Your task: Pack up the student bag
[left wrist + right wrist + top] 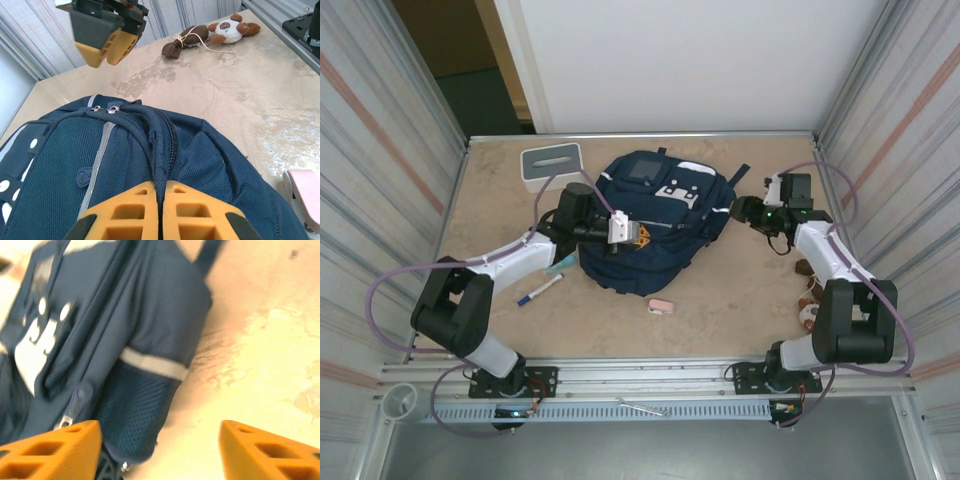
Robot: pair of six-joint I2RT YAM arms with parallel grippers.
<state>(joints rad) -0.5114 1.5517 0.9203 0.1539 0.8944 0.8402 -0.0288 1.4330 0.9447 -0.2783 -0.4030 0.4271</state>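
Left claw (161, 192) clenches the student bag (670, 235); right claw (160, 440) is released. Marbled counter (720, 290), ribbed metal walls (380, 150); bag lies along 7-to-1 o'clock.

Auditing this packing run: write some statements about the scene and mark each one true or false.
1. The left gripper is shut on a ridge of the student bag. True.
2. The right gripper is shut. False: its fingers stand wide apart, next to the bag's side.
3. The plush toy is inside the bag. False: it lies on the table, apart from the bag.
4. A blue-and-white marker lies on the table beside the bag. True.
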